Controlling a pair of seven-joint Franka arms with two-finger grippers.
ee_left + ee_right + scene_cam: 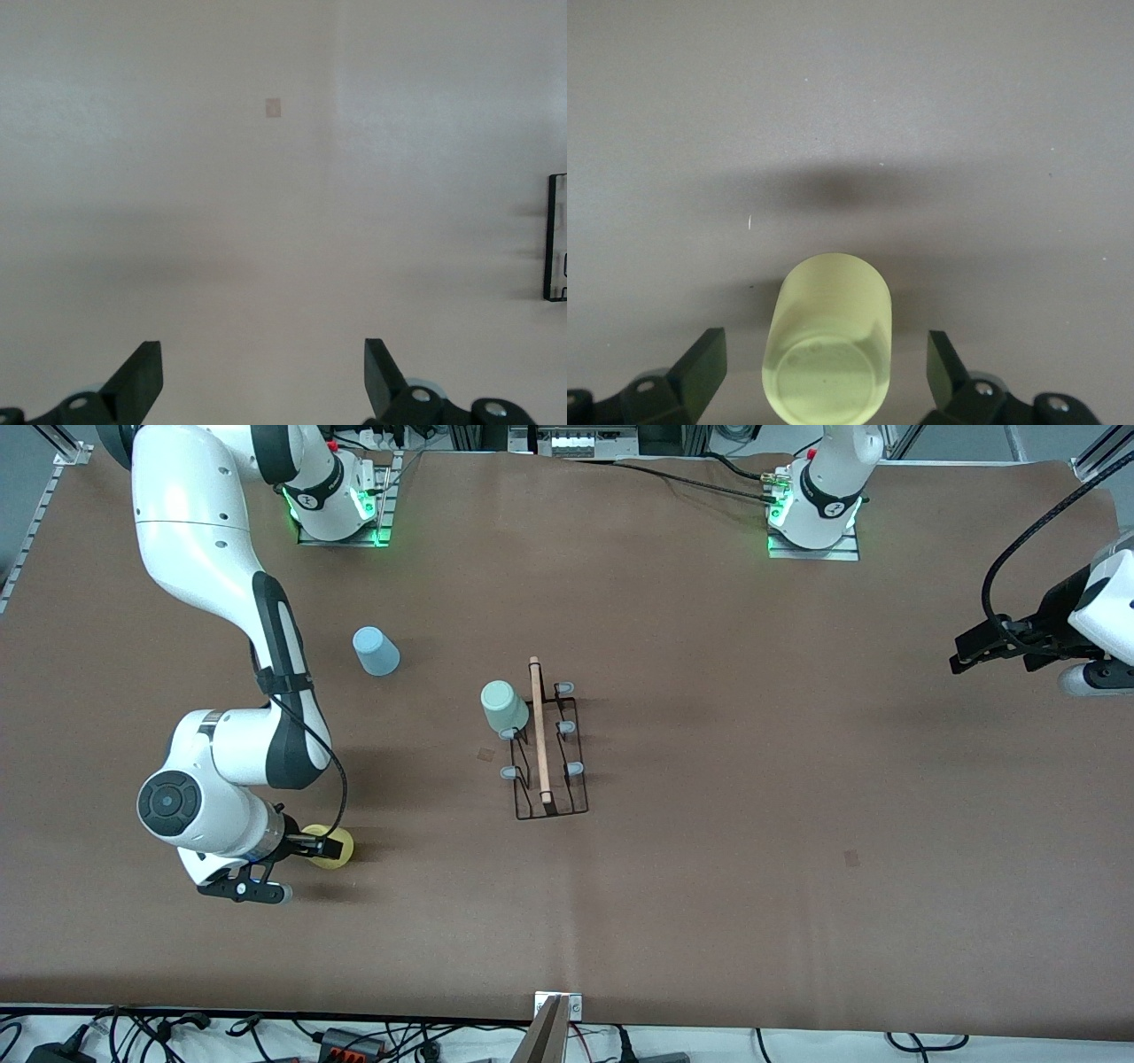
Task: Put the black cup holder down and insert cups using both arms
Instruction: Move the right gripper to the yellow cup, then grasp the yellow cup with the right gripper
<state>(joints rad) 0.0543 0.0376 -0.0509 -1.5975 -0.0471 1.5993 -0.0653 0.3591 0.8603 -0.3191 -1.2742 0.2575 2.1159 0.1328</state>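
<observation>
The black cup holder (551,749) stands mid-table, its wooden rod on top. The mint green cup (503,707) sits upside down on one of its pegs. The light blue cup (376,651) stands upside down on the table toward the right arm's end. The yellow cup (336,849) stands upside down nearer the front camera. My right gripper (308,844) is just above it, open, with a finger either side of the cup (828,336) and gaps showing. My left gripper (961,657) is open and empty over the table's left-arm end; its wrist view shows the rack's edge (556,237).
Brown mat (753,824) covers the table. Small square marks on it lie beside the rack (486,754) and toward the front (851,857). Cables and a metal bracket (558,1010) run along the front edge. The arm bases stand at the back.
</observation>
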